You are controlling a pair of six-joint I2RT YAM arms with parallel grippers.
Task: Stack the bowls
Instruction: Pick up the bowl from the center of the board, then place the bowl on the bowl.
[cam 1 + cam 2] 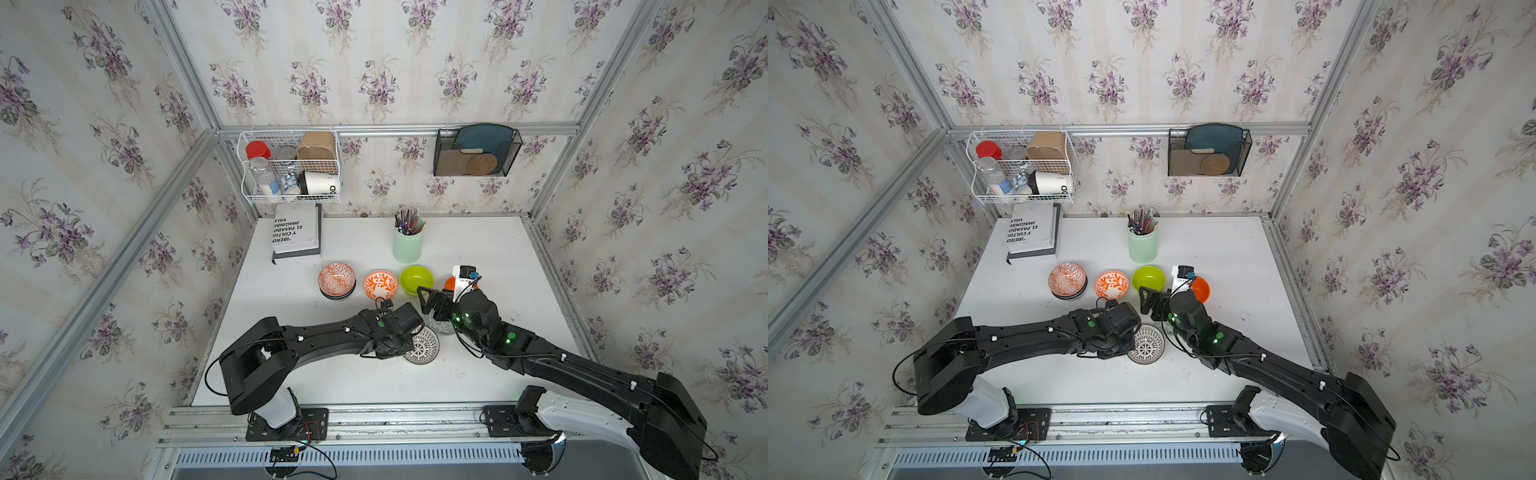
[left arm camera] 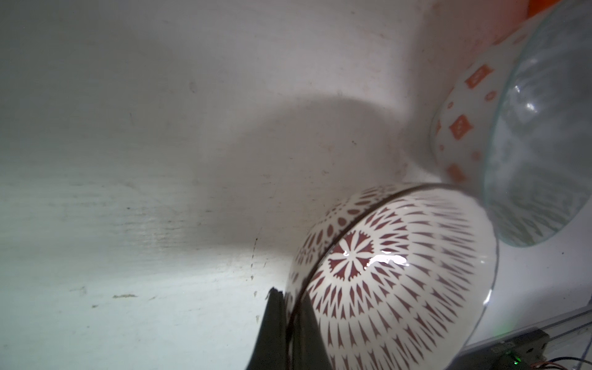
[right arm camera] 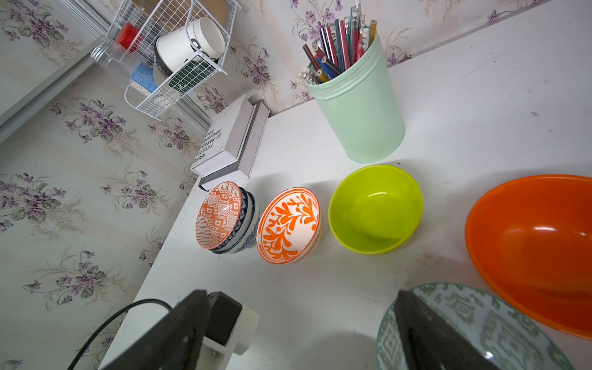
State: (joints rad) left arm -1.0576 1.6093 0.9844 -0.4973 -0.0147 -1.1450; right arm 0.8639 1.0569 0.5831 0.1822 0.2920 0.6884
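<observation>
Ceramic, perhaps: round, glossy maroon-white patterned bowl [image 2: 400,288]

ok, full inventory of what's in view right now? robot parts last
orange-white geometric bowl: one, atop stack, row's left end
blue floral bowls: two it seems, nested beneath it
orange-white leaf bowl: one, beside stack
lime bowl: one, green, mid-row
orange bowl: one, plain, row's right end
grey-green bowl: one, patterned, under right arm
maroon-white bowl: one, patterned, front centre
pen cup: one, pale green, behind lime bowl
books: two, white, stacked, back left
wire basket: one, white, wall-hung, holding jars and cups
mesh holder: one, black, wall-hung
table: one, white
left gripper: shut on maroon-white bowl's rim
right gripper: open, held above grey-green bowl
</observation>
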